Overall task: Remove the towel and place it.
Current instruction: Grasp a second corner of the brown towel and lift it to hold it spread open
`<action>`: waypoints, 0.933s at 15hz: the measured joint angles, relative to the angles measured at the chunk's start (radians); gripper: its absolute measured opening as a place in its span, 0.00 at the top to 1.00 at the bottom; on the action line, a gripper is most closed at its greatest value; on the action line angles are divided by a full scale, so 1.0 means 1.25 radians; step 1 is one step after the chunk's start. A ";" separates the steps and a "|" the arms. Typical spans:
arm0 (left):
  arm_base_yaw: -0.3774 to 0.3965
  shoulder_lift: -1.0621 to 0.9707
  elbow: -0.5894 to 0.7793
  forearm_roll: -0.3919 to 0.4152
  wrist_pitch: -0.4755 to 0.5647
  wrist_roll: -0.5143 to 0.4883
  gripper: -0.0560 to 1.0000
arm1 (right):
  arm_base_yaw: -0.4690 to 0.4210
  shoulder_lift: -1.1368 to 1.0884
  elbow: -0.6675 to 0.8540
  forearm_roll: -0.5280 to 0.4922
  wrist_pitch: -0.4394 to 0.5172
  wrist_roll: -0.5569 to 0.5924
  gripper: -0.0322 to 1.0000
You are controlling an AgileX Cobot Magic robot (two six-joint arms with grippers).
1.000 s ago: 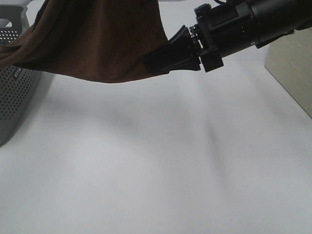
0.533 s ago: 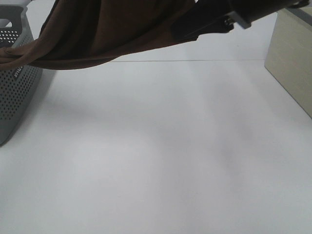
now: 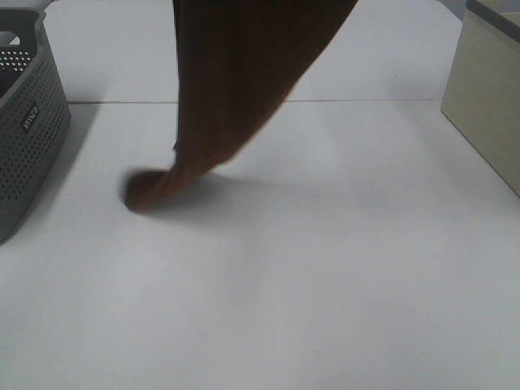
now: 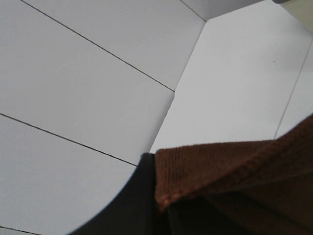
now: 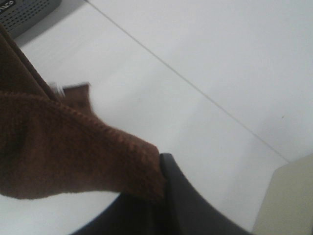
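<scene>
left gripper (image 4: 160, 205): is clenching a stitched edge of the towel (image 4: 234, 171); the cloth is passing between the dark jaws.
right gripper (image 5: 161, 193): is clamping another edge of the same cloth, which is folding over the dark jaw.
towel (image 3: 244, 73): is hanging from the top centre of the high view, clear of the basket. It is narrowing downward and to the left into a bunched end, and that end is touching the table left of centre. Its outline is blurring.
table (image 3: 341, 284): white; is carrying a soft shadow just beside the bunched end.
basket (image 3: 28, 122): grey and perforated; is standing at the left edge of the high view, apart from the cloth.
box (image 3: 487, 106): beige; is standing at the right edge, well apart from the cloth.
</scene>
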 joint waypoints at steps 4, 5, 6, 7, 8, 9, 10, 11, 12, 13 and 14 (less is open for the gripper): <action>0.118 0.002 0.000 -0.168 -0.105 0.058 0.95 | 0.000 0.095 -0.138 -0.064 -0.073 0.002 0.96; 0.148 0.012 0.000 -0.203 -0.150 0.074 0.95 | 0.000 0.115 -0.162 -0.081 -0.114 0.006 0.96; 0.169 0.023 0.000 -0.220 -0.196 0.078 0.95 | 0.000 0.133 -0.183 -0.093 -0.160 0.009 0.96; 0.186 0.039 0.000 -0.229 -0.244 0.082 0.95 | 0.000 0.144 -0.192 -0.104 -0.212 0.015 0.96; 0.197 0.053 0.000 -0.230 -0.283 0.082 0.95 | 0.000 0.156 -0.196 -0.117 -0.274 0.024 0.96; 0.206 0.068 0.000 -0.233 -0.324 0.082 0.95 | 0.000 0.166 -0.196 -0.123 -0.328 0.028 0.96; 0.215 0.082 0.000 -0.234 -0.375 0.082 0.95 | 0.000 0.178 -0.196 -0.125 -0.384 0.029 0.96; 0.226 0.099 0.000 -0.235 -0.424 0.082 0.95 | 0.000 0.189 -0.197 -0.127 -0.428 0.029 0.96; 0.238 0.114 0.000 -0.238 -0.462 0.082 0.95 | 0.000 0.201 -0.197 -0.127 -0.464 0.036 0.96; 0.257 0.137 0.000 -0.246 -0.516 0.082 0.95 | 0.000 0.222 -0.197 -0.127 -0.518 0.050 0.96; 0.269 0.158 0.000 -0.253 -0.562 0.082 0.95 | 0.000 0.236 -0.197 -0.127 -0.555 0.054 0.96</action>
